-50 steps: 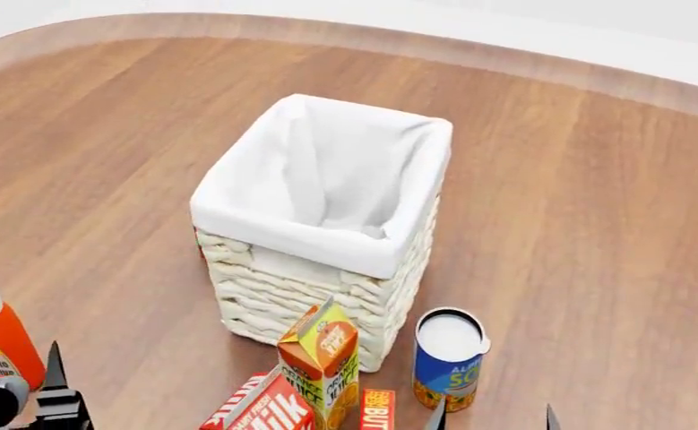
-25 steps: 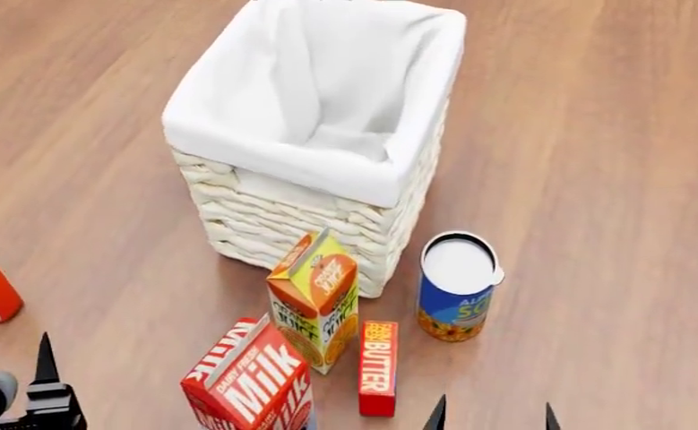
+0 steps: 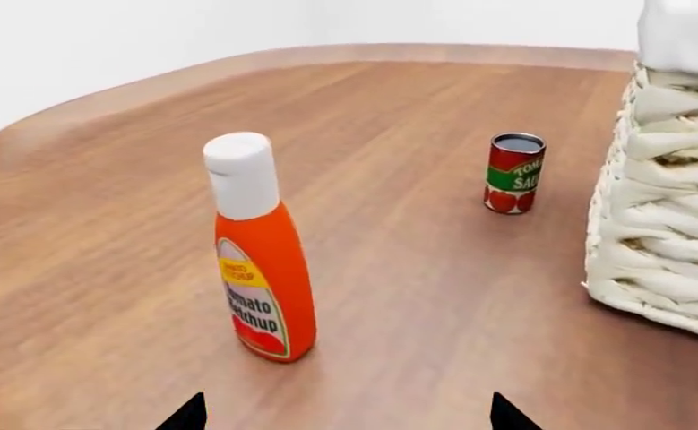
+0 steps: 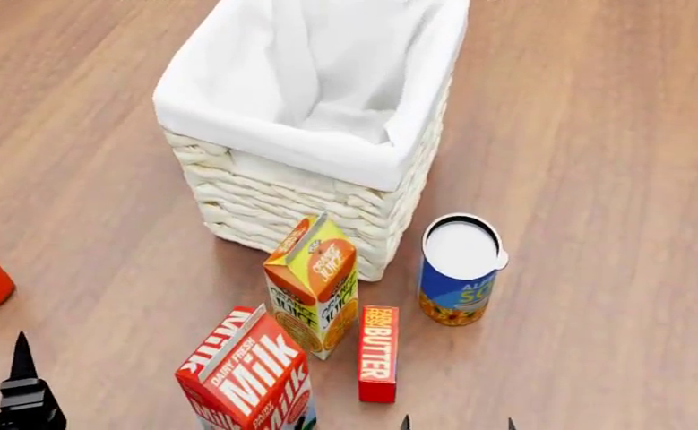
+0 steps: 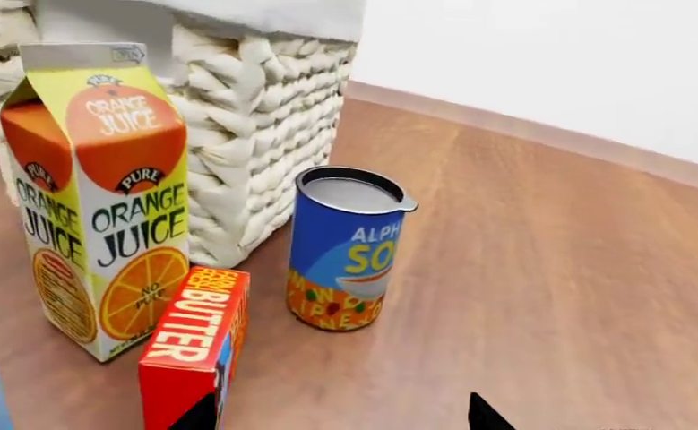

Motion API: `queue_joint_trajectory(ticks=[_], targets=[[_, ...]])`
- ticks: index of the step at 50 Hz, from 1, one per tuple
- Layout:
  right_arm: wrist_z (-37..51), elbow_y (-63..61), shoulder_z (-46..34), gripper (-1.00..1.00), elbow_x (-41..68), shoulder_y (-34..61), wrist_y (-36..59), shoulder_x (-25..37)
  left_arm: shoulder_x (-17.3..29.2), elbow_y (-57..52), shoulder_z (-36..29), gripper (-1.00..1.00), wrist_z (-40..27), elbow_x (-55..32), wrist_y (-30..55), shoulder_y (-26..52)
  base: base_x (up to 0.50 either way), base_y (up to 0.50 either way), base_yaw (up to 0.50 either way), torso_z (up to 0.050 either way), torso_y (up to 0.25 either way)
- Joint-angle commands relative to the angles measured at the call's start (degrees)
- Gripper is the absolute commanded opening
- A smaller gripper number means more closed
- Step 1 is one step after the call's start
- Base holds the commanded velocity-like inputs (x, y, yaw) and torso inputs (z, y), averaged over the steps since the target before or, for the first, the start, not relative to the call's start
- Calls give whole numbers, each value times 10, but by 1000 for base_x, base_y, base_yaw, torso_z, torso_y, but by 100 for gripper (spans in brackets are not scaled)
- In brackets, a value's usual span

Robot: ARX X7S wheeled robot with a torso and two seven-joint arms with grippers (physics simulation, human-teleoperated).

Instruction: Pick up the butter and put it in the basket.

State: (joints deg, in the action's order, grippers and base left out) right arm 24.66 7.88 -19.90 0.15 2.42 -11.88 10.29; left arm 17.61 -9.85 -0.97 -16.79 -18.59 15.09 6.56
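Note:
The butter [image 4: 379, 354] is a slim red box lying flat on the wood table, between the orange juice carton [image 4: 313, 287] and the blue soup can [image 4: 459, 269]. In the right wrist view the butter [image 5: 193, 340] lies close by, its near end just beside one fingertip. My right gripper [image 5: 342, 417] is open and holds nothing; in the head view its tips [image 4: 458, 423] show at the frame's bottom edge, right of the butter. The cream wicker basket [image 4: 301, 143] with its white liner stands behind the cartons. My left gripper [image 3: 346, 417] is open and empty, far left.
A red-and-white milk carton [image 4: 247, 381] stands left of the butter, touching the juice carton's side. A ketchup bottle [image 3: 262, 260] stands ahead of the left gripper, with a small tomato sauce can [image 3: 515, 173] beyond it near the basket wall [image 3: 666, 197].
The head view has tipped downward, so the basket and cartons sit higher and nearer in frame. The right gripper's tips have shifted left toward the butter. No object has moved.

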Motion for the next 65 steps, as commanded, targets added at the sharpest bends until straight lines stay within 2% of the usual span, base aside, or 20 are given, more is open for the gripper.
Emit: queue_joint_trajectory(ticks=[1,12,41,65], targets=[[-19,61,-6,100,-15,10,-51,-23,-11,-21,33,100,-2,-4,0,-8,0,0,0,0,0],[-38,118,-22,100,-3,37,-79,-29,-9,-19,30,100,-3,-3,-4,-6,0,0,0,0,0],[-65,128,-49,100,12,81,-57,-27,-7,-23,18,100,-9,-1,-3,-11,0,0,0,0,0],[-124,249,-49,100,85,131,-106,-43,-6,-19,11,100,-12,0,-10,-13,0,0,0,0,0]])
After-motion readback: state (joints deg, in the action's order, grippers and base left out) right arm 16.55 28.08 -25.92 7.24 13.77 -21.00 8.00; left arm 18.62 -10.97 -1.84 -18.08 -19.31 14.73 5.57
